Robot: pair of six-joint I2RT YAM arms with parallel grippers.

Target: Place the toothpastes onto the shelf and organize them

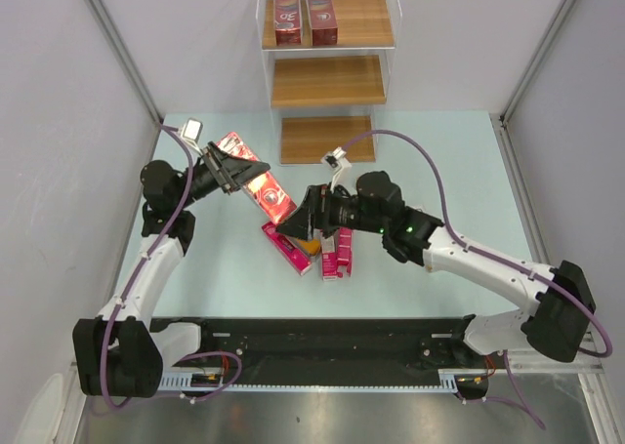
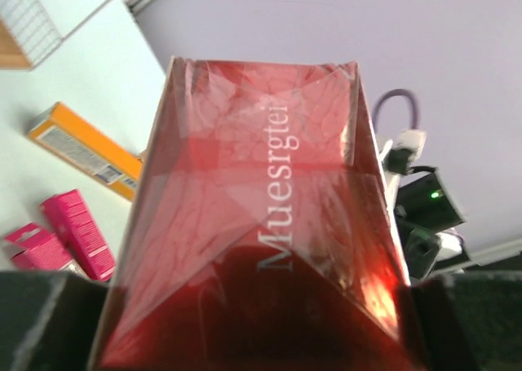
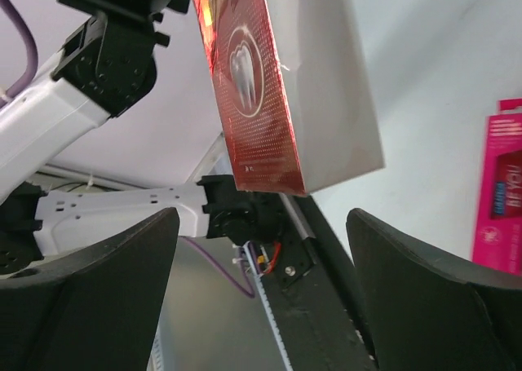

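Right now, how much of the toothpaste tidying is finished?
Barely started. Two dark red cartons sit on the shelf's top tier. The left jaws grip a third red carton above the table; the right jaws stand open by its end. Left to do: pink cartons and an orange carton lie on the table; the lower tiers are bare.

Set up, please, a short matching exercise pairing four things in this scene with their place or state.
Column one:
1. left end effector
2. right end effector
3. orange carton
4. top shelf board

Column two:
A. open, nothing between its fingers
B. lying on the table
C. carries the shelved dark red cartons
D. shut on the held dark red carton

Pairs: 1-D, 2-A, 3-B, 4-C
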